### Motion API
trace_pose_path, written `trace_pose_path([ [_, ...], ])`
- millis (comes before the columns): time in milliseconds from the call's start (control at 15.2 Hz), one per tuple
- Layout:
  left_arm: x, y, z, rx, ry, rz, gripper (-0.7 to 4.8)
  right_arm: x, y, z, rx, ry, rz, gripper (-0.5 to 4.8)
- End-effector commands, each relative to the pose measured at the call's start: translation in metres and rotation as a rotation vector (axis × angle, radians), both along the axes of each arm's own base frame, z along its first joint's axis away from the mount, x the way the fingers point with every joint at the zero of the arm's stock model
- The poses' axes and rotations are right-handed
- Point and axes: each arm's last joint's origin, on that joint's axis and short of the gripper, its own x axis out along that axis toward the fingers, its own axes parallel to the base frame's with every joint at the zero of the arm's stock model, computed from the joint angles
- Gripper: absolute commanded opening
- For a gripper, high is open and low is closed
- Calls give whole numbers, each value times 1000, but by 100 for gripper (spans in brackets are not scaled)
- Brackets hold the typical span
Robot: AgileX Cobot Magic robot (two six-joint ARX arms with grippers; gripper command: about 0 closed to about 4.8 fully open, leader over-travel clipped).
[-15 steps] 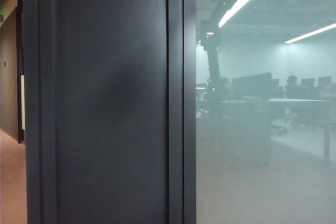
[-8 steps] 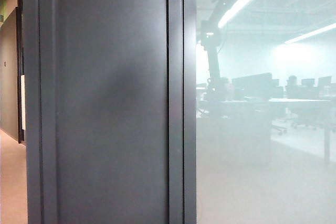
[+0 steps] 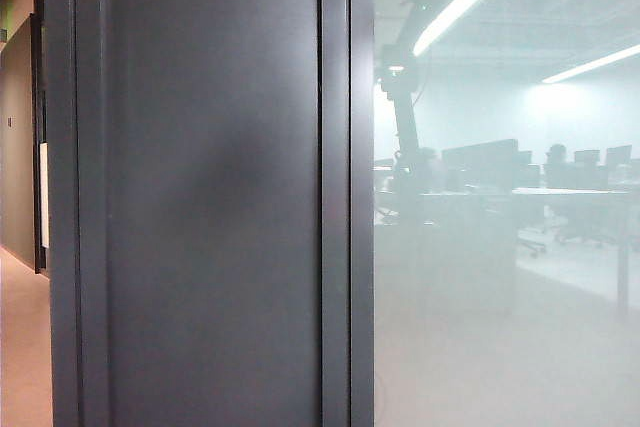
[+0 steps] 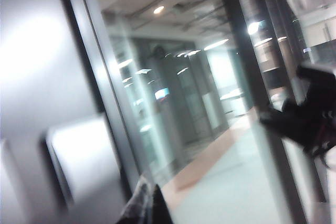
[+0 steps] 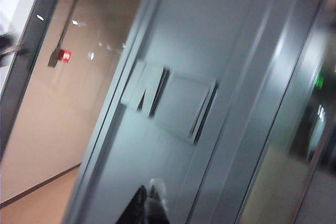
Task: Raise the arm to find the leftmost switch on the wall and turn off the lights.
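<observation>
Arm (image 3: 408, 97) shows only as a hazy reflection in the glass (image 3: 500, 297), raised high. Right claw (image 5: 148, 203) aims at the wall switches (image 5: 173, 100), fingers seemingly together. Left claw (image 4: 147, 205) near wall plate (image 4: 84, 156); state unclear.

The arm (image 3: 405, 117) is showing only as a thin dark shape in the pale glass — standing tall, bending near the top.

The left gripper (image 4: 148, 209) and the right gripper (image 5: 147, 208) are peeking in, blurry, near the gray wall.

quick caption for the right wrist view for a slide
Right gripper tips blurred at the frame edge, facing wall switch plates on a grey panel; beige corridor beside.
</observation>
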Motion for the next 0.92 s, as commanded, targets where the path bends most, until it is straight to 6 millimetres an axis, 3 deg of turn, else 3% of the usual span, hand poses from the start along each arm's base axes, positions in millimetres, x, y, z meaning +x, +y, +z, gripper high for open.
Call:
trace_pose_path([
  [66,-38,11,-41,-66,27,225,-6,-9,-1,-7,-11,159,1,-1],
  [263,-69,23,-101,-168,154,472,-6,-17,-1,-22,-38,360,-14,-1],
  [461,-80,27,-150,-160,254,558,-6,-21,-3,-44,-97,471,-77,-1],
  [658,-59,24,-190,-132,394,583,-5,-27,-6,-81,-87,558,-225,-1],
  [921,-31,23,-234,-113,533,703,-6,-61,-17,-134,8,566,-543,-1],
])
